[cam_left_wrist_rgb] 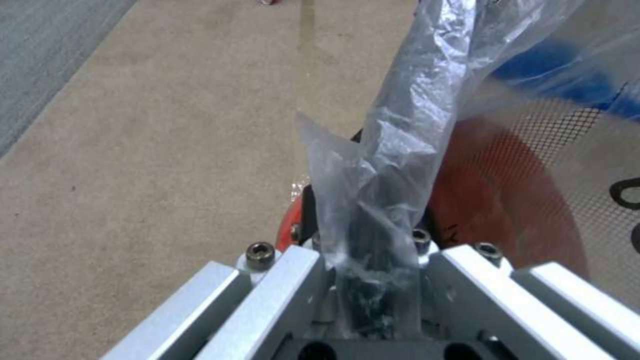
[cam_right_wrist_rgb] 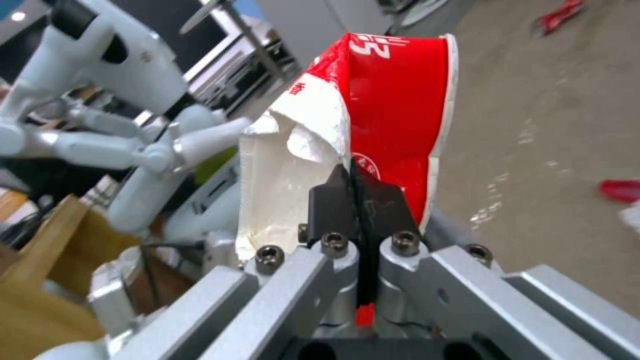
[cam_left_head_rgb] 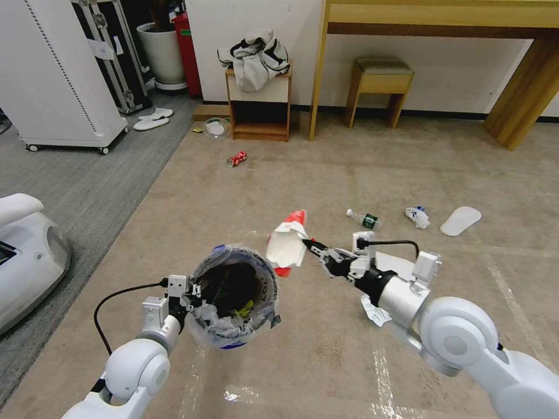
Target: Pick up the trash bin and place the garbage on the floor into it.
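Note:
The trash bin (cam_left_head_rgb: 236, 295), blue and red with a crinkled clear bag liner, hangs above the beige floor (cam_left_head_rgb: 326, 174). My left gripper (cam_left_head_rgb: 195, 290) is shut on its left rim. In the left wrist view the gripper (cam_left_wrist_rgb: 373, 220) pinches rim and bag, beside the bin's red and blue wall (cam_left_wrist_rgb: 513, 190). My right gripper (cam_left_head_rgb: 311, 247) is shut on a red and white paper cup (cam_left_head_rgb: 288, 244), held just right of the bin's mouth. The right wrist view shows the closed jaws (cam_right_wrist_rgb: 357, 187) clamping the cup (cam_right_wrist_rgb: 393, 100). Other garbage on the floor: a crushed red can (cam_left_head_rgb: 237, 158), a green-label bottle (cam_left_head_rgb: 365, 219), a tissue (cam_left_head_rgb: 417, 216), a white slipper (cam_left_head_rgb: 460, 220).
White paper (cam_left_head_rgb: 375, 311) lies under my right arm. A small wooden shelf (cam_left_head_rgb: 259, 110) with a jacket (cam_left_head_rgb: 256, 58), a stool (cam_left_head_rgb: 379, 87) and a wooden table leg (cam_left_head_rgb: 521, 93) line the far wall. A white cart (cam_left_head_rgb: 58, 75), plant pot (cam_left_head_rgb: 162, 55) and grey carpet (cam_left_head_rgb: 87, 186) lie left.

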You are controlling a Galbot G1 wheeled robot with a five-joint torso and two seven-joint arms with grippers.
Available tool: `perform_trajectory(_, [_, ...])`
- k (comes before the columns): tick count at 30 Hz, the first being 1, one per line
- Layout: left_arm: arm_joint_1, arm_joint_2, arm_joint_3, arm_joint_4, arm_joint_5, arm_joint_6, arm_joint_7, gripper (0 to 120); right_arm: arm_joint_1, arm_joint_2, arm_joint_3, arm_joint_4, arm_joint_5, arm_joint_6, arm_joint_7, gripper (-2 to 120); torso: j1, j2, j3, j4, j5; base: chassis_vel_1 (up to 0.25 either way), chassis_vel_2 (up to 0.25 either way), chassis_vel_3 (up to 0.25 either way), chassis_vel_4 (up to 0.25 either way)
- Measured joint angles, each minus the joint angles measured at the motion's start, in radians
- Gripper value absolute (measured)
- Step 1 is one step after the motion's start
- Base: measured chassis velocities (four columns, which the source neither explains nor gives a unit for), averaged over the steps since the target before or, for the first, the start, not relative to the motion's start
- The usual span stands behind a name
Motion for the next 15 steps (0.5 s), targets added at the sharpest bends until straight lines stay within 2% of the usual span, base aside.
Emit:
perform_trajectory(7, [0.003,0.0,0.0,-0.012,-0.002,0.003,0.001,1,0.061,0.047,-0.121,-0.02,-0.015,-0.013,0.009,0,0.0,0.0,0.0,-0.0002,0.0001,0.0,0.0,0.0,0.0])
perform_trajectory(15, [0.0,-0.004,-0.001,-0.017,-0.009,0.008,0.001,1,0.082,0.079,-0.198,-0.038,-0.036,-0.02,0.013,0,0.0,0.0,0.0,-0.0002,0.0001,0.0,0.0,0.0,0.0])
